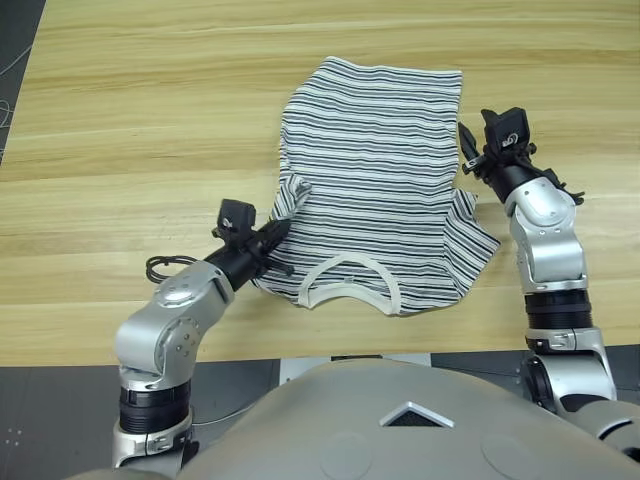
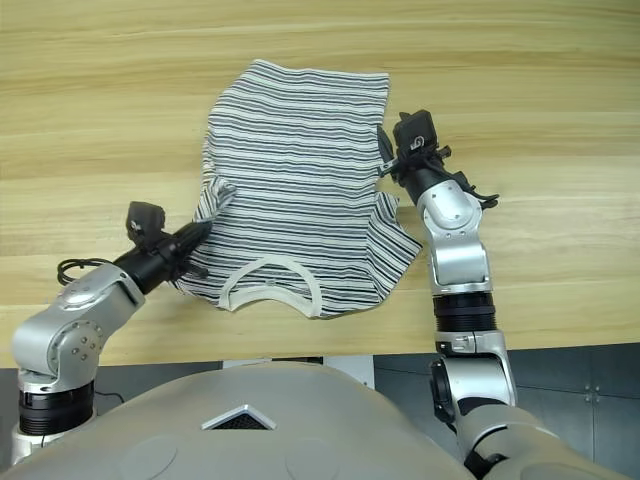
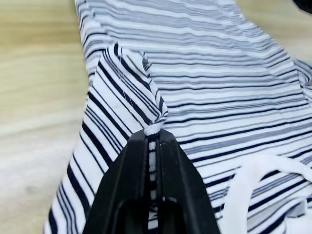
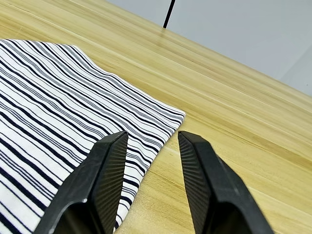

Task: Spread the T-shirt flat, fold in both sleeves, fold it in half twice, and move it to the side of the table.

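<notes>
Firstly, table (image 1: 120,120): pale wood, with broad bare stretches to the left of the shirt, beyond it and to its right; the near edge runs just below the collar.
T-shirt (image 1: 370,150): black-and-white striped, lying near the middle of the table, closer to the near edge, collar toward the robot and hem away from it.
Hem (image 1: 390,70): straight and flat, its right corner lying smooth on the wood.
Right sleeve (image 1: 475,235): spread outward over the table.
Left sleeve (image 1: 295,195): bunched into a raised ridge and drawn inward over the body.
Collar (image 1: 350,282): white band, curved, lying open.
Left gripper (image 3: 152,134): fingers pressed together on a pinch of striped cloth at the left sleeve.
Right gripper (image 4: 152,137): fingers spread, at the shirt's right side edge, one over the stripes, one over bare wood.
</notes>
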Controlling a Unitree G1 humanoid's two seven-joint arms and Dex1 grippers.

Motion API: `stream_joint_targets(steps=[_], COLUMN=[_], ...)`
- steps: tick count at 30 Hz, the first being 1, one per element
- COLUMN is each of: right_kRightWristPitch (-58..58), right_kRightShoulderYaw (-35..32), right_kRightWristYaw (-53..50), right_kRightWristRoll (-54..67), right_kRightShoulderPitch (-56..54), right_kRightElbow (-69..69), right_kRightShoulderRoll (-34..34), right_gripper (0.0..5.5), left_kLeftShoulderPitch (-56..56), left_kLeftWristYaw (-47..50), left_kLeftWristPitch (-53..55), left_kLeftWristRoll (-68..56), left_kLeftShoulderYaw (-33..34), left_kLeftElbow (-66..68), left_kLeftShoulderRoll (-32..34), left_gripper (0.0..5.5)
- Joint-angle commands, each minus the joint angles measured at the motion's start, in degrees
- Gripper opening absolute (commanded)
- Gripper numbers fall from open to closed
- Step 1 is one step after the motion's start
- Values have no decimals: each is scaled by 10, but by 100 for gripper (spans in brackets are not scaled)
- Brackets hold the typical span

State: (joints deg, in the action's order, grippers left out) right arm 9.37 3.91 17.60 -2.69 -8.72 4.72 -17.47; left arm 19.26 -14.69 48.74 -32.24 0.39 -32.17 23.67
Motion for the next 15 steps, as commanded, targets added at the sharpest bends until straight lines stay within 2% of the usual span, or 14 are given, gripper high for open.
stream_joint_targets(steps=[1, 9, 15], right_kRightWristPitch=[-6, -11, -15], right_kRightShoulderYaw=[5, 9, 8], right_kRightWristYaw=[-4, -5, -5], right_kRightWristRoll=[-6, -9, -12], right_kRightShoulderPitch=[5, 11, 12], right_kRightElbow=[4, 10, 13], right_kRightShoulderRoll=[5, 12, 13], right_gripper=[190, 190, 190], left_kLeftShoulderPitch=[13, -6, -3], left_kLeftWristYaw=[-11, 3, 9], left_kLeftWristPitch=[-11, -30, -14], left_kLeftWristRoll=[26, 54, 46], left_kLeftShoulderYaw=[-29, -20, -15], left_kLeftElbow=[2, 31, 13], left_kLeftShoulderRoll=[7, -16, -33], left_gripper=[12, 12, 106])
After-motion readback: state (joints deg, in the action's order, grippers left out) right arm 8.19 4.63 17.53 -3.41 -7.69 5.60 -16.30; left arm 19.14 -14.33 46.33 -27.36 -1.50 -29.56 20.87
